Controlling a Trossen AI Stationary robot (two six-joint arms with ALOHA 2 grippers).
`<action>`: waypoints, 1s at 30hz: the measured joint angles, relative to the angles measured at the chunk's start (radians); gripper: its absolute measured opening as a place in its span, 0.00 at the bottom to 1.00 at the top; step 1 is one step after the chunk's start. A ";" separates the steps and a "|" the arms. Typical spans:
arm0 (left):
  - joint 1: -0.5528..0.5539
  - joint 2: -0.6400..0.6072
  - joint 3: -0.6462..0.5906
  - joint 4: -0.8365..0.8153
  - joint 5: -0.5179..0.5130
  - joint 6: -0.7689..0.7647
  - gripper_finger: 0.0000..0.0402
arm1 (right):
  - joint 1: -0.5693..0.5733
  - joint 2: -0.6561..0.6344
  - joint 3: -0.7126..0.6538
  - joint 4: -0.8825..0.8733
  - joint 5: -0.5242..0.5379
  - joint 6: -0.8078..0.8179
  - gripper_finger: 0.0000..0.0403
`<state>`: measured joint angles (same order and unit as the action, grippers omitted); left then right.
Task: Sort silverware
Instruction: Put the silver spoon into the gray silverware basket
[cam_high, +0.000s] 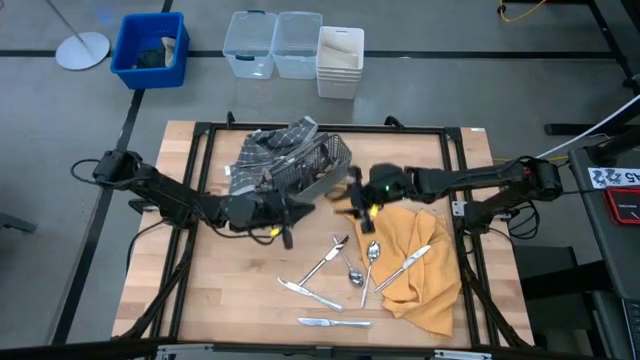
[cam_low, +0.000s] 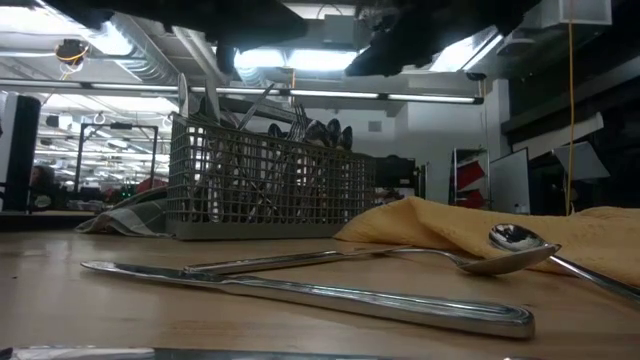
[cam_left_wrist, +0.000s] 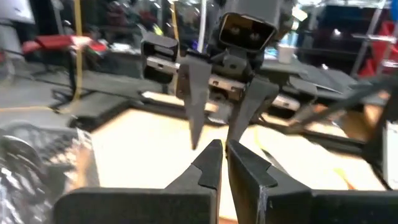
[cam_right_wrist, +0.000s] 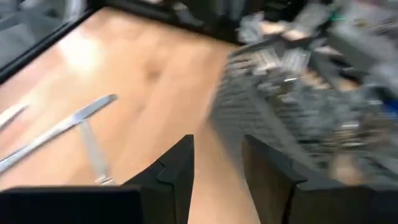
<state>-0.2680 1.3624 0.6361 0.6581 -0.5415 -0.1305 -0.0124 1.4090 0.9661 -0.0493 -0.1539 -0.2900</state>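
The grey wire-mesh caddy stands at the table's far middle on a plaid cloth, with several pieces of silverware upright in it. Two spoons and knives lie loose on the wood. One more knife lies on the yellow cloth. My left gripper is shut and empty just near of the caddy. My right gripper is open and empty, at the caddy's right near corner, facing the left one.
Bins and tubs stand on the floor beyond the table's far edge. The table's black frame rails run along its left and right sides. Bare wood lies at the near left.
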 joint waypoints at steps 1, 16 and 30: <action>-0.016 0.000 0.000 -0.017 0.000 -0.021 0.04 | 0.024 0.000 0.000 -0.021 0.000 0.016 0.34; -0.158 0.000 -0.001 -0.213 0.000 -0.110 0.04 | 0.304 0.002 0.000 -0.242 0.131 0.994 0.34; -0.176 0.001 -0.002 -0.388 -0.001 -0.137 0.04 | 0.459 0.089 0.001 -0.497 0.382 1.713 0.34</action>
<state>-0.4442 1.3632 0.6346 0.2702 -0.5422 -0.2671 0.4465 1.4979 0.9667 -0.5467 0.2277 1.4229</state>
